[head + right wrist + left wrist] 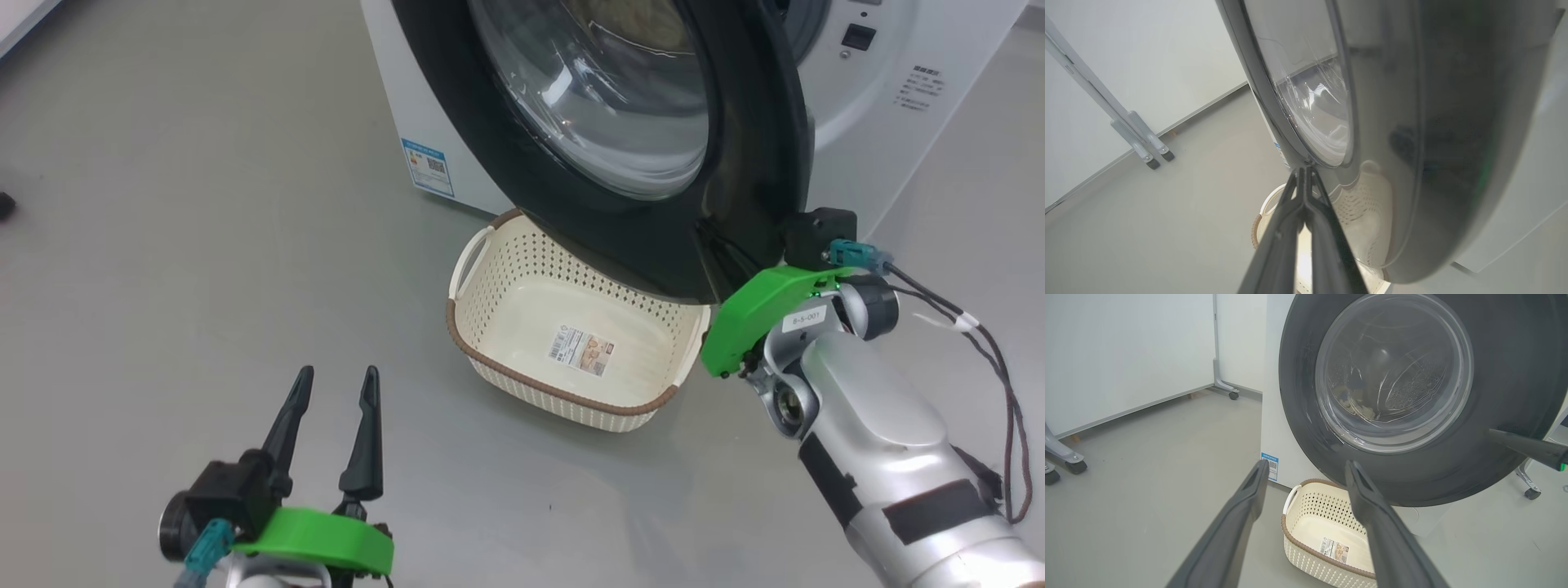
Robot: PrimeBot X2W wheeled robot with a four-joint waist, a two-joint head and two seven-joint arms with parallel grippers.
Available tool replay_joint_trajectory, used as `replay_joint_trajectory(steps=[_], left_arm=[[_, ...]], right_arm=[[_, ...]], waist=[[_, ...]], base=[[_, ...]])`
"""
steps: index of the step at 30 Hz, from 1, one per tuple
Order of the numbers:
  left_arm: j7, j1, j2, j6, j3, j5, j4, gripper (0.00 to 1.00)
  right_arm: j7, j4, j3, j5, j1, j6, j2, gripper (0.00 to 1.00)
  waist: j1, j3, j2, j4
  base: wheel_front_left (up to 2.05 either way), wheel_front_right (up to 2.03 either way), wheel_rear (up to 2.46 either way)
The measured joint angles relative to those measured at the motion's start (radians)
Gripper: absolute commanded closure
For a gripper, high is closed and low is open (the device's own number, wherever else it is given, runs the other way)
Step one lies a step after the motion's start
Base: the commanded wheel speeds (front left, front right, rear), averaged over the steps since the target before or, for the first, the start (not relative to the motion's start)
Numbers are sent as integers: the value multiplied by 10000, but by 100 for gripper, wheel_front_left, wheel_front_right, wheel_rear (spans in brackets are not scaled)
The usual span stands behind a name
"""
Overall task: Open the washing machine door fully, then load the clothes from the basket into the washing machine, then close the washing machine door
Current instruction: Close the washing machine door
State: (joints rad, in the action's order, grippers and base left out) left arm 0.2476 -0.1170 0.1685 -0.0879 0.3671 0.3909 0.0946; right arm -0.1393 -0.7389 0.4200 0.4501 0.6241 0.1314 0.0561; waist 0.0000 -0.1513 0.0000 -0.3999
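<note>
The washing machine (865,98) stands ahead with its door (457,82) swung part way out, so the black rim and glass bowl hang over the basket (522,269). That basket sits on the floor below the door, and inside it I see just the label sticker. Faint cream shapes show through the glass (1349,402); I cannot tell whether they are the clothes. My right gripper (1304,170) is shut, its tips touching the door's black rim below the glass, with nothing between them. My left gripper (336,377) is open and empty, high above the floor to the basket's left.
Grey floor lies all round. White partition panels on wheeled feet (1233,394) stand to the left of the machine, with more feet (1152,153) in the right wrist view. A small dark object (5,204) lies at the far left edge. A blue label (427,166) marks the machine's front.
</note>
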Motion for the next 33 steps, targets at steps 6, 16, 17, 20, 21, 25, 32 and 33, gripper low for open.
replay_joint_trajectory(steps=[6,16,17,20,21,25,32,33], left_arm=[[0,-92,-280,219,-67,-136,92,0],[0,-95,-552,447,-364,-399,171,0],[0,-95,-573,510,-399,-405,176,0],[0,-97,-640,591,-449,-493,207,0],[0,-97,-652,614,-464,-497,211,0],[0,-99,-731,706,-548,-646,221,0],[0,-99,-859,844,-660,-757,234,0],[0,-99,-867,874,-683,-790,238,0]], right_arm=[[-437,-1244,196,104,755,2,2,100],[-928,-2748,-29,-963,1607,0,4,100],[-963,-2817,-63,-1053,1622,0,4,100],[-999,-2980,-128,-1221,1641,2,4,100],[-1001,-3030,-169,-1327,1656,2,4,100],[-1083,-3187,-324,-1931,1853,2,4,100],[-1087,-3185,-920,-3127,2084,4,4,100],[-1087,-3158,-1014,-3225,2084,4,4,100]], waist=[[0,-153,0,-164],[0,-304,0,-170],[0,-312,0,-162],[0,-329,0,-144],[0,-337,0,-136],[0,-359,0,-115],[0,-430,0,-111],[0,-443,0,-109]], base=[[0,0,0],[0,0,0],[0,0,0],[0,0,0],[0,0,0],[0,0,0],[0,0,0],[0,0,0]])
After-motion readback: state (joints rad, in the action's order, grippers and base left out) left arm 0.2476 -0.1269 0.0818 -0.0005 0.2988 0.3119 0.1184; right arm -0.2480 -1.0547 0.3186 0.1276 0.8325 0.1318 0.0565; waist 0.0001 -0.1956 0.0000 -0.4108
